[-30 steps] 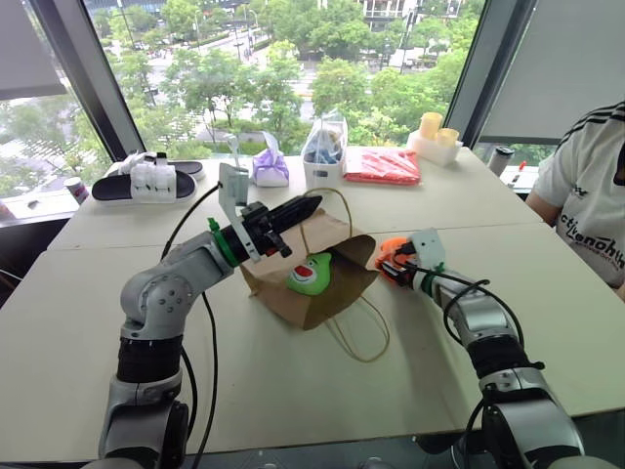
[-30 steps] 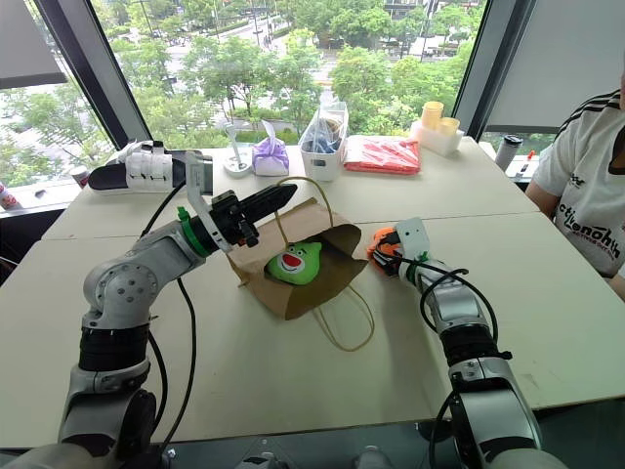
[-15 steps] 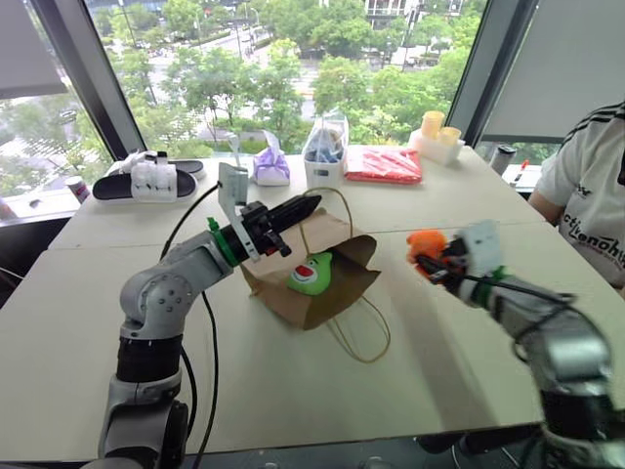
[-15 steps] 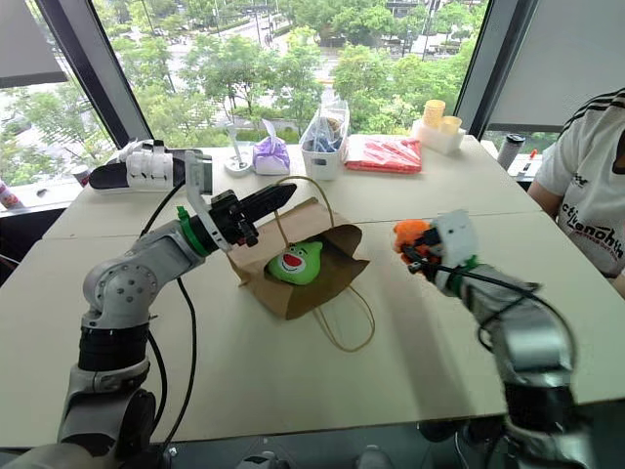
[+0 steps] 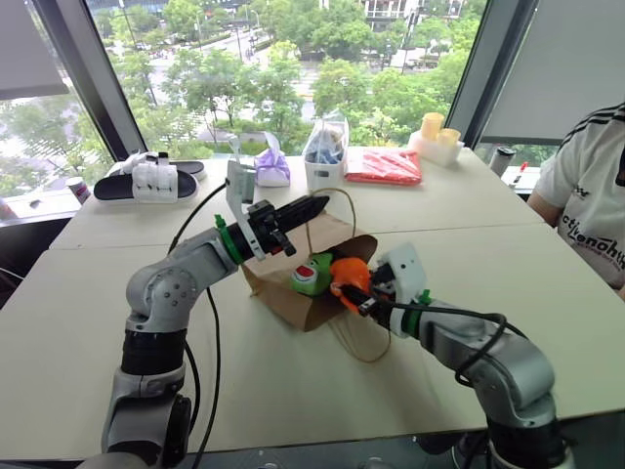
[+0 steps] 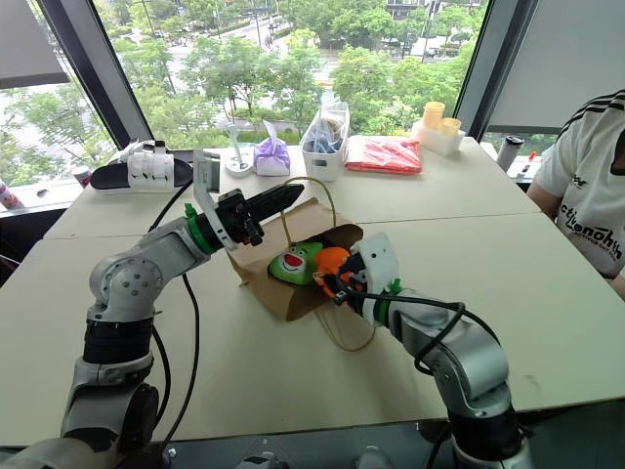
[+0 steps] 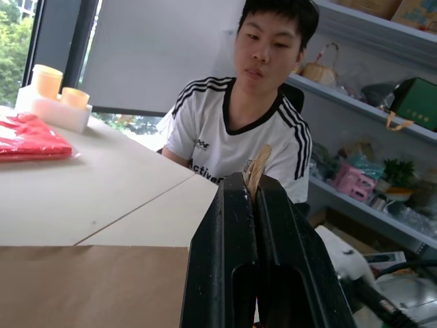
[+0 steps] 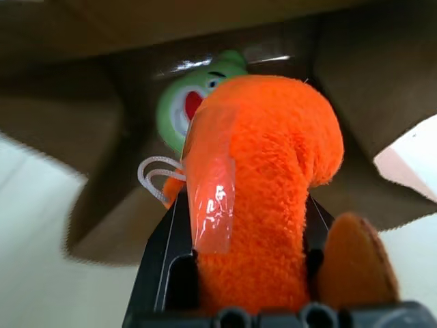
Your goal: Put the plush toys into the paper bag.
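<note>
Two plush toys at the mouth of the paper bag

Two toys sit at the open mouth of the brown paper bag [image 5: 293, 293], which lies on its side on the pale table [image 5: 293, 391] with the opening turned toward the right. The lime green plush toy [image 5: 311, 277] rests just inside. The orange plush toy [image 5: 349, 274] hangs at the opening, just right of the green one and close to touching it.

The right gripper [image 5: 354, 293] reaches in from the near right, and its two black fingers [image 8: 164, 266] pinch the orange toy between them. In the right wrist view the orange plush bulges up past the fingertips, with the green toy's face behind it and brown paper walls on all sides. A white cord loop lies beside the left finger there.

The left gripper [image 5: 317, 205] is raised above the far edge of the bag, its fingers [image 7: 229, 260] pressed together on the bag's upper cord handle. This thin cord handle arches up just right of it; the other trails on the table near the right arm.

Along the far edge of the table stand a black and white slipper [image 5: 146, 181], a small purple tied pouch [image 5: 270, 168], a clear plastic bag with blue contents [image 5: 324, 147], a red packet [image 5: 383, 166] and yellow cups [image 5: 435, 132]. A person in a white shirt with black stripes [image 5: 591, 195] sits at the far right.
</note>
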`<act>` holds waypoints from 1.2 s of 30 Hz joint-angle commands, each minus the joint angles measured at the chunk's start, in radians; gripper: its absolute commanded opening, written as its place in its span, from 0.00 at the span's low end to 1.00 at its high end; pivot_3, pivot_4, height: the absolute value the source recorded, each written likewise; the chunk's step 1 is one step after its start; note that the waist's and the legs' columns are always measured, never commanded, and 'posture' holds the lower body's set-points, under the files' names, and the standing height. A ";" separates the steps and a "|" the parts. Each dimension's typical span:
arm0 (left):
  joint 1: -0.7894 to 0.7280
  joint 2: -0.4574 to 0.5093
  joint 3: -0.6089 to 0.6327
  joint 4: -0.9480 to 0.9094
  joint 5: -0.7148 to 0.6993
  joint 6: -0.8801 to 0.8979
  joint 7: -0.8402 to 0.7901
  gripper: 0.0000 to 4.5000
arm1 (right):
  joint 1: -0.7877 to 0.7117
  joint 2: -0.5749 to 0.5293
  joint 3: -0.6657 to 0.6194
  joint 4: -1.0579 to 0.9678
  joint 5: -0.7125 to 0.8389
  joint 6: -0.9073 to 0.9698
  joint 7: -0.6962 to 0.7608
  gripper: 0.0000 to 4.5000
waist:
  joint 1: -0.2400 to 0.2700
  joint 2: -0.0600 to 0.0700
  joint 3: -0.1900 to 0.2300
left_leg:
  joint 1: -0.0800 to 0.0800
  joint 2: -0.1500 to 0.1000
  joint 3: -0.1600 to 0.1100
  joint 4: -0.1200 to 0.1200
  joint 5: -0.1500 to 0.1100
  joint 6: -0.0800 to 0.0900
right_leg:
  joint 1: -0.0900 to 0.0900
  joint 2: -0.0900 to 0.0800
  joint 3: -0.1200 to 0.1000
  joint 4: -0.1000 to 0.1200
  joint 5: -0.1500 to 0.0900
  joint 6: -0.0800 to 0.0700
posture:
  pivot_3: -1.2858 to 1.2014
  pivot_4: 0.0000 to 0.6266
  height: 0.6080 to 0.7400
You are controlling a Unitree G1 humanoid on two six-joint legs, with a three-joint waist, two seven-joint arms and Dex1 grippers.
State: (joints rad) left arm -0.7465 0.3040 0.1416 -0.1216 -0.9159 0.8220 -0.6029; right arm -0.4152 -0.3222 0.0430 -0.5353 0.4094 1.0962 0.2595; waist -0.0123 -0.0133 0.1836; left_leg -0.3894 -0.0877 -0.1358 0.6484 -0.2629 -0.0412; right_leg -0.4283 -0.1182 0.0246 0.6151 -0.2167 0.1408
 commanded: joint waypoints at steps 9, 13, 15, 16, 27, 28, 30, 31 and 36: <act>0.013 -0.007 0.009 -0.102 -0.066 0.035 0.031 0.00 | -0.254 0.142 0.069 0.577 -0.190 -0.433 -0.017 0.29 | -0.005 0.000 0.000 | 0.000 0.000 0.000 -0.001 0.001 -0.002 | -0.001 0.000 0.000 0.001 0.000 0.000 | 0.52 0.24 1.00; 0.027 -0.008 0.009 -0.119 -0.081 0.041 0.045 0.00 | -0.307 0.174 0.049 0.714 -0.221 -0.521 -0.030 0.42 | -0.005 0.000 0.000 | 0.000 0.000 0.000 -0.001 0.001 -0.002 | -0.001 0.000 0.000 0.000 0.000 0.000 | 0.52 0.24 1.00; 0.031 -0.009 0.009 -0.124 -0.085 0.042 0.051 0.00 | -0.313 0.180 0.052 0.740 -0.232 -0.542 -0.024 0.59 | -0.005 0.000 0.000 | 0.000 0.000 0.000 -0.001 0.001 -0.002 | -0.001 0.000 0.000 0.000 0.000 0.000 | 0.52 0.24 1.00; 0.033 -0.010 0.010 -0.126 -0.086 0.042 0.053 0.00 | -0.312 0.184 0.051 0.746 -0.232 -0.545 -0.021 0.70 | -0.006 0.000 0.000 | 0.000 0.000 0.000 -0.001 0.001 -0.002 | -0.001 0.000 0.000 0.000 0.000 0.000 | 0.52 0.24 1.00; 0.026 -0.005 0.010 -0.103 -0.080 0.025 0.059 0.00 | -0.178 0.041 0.059 0.340 -0.199 -0.333 0.104 0.99 | -0.001 0.000 0.000 | -0.001 0.000 0.000 -0.001 0.001 -0.002 | -0.002 0.000 0.000 0.000 0.000 0.000 | 0.52 0.24 1.00; 0.022 -0.004 0.012 -0.096 -0.079 0.023 0.057 0.00 | -0.151 0.007 0.041 0.253 -0.181 -0.285 0.117 0.99 | 0.001 0.000 0.000 | -0.001 0.000 0.000 -0.001 0.001 -0.002 | -0.002 0.000 0.000 0.000 0.000 0.000 | 0.52 0.24 1.00; 0.013 0.003 0.011 -0.071 -0.069 0.015 0.042 0.00 | -0.077 -0.089 -0.069 0.013 -0.074 -0.130 0.164 0.99 | 0.008 0.000 0.000 | -0.002 0.000 -0.001 -0.001 0.001 -0.002 | -0.002 0.000 0.000 0.000 0.000 0.000 | 0.52 0.24 1.00; 0.010 0.006 0.008 -0.063 -0.063 0.010 0.034 0.00 | -0.050 -0.120 -0.116 -0.059 -0.030 -0.072 0.179 0.99 | 0.006 0.000 0.000 | -0.003 -0.001 -0.002 -0.001 0.001 -0.001 | -0.002 0.000 0.000 -0.001 0.000 0.000 | 0.52 0.24 1.00; 0.001 0.013 0.005 -0.035 -0.055 -0.004 0.014 0.00 | 0.068 -0.214 -0.201 -0.171 0.032 0.046 0.188 0.99 | -0.002 0.000 0.000 | 0.000 0.000 0.000 -0.001 -0.003 0.005 | -0.001 0.000 0.000 -0.001 0.000 0.000 | 0.52 0.24 1.00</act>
State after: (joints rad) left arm -0.7221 0.3091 0.1319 -0.1480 -0.9738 0.8419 -0.5734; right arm -0.3750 -0.5236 -0.1412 -0.6760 0.4210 1.1149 0.4427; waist -0.0147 -0.0132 0.1837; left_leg -0.3886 -0.0869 -0.1361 0.6471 -0.2656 -0.0365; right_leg -0.4279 -0.1174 0.0241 0.6149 -0.2168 0.1406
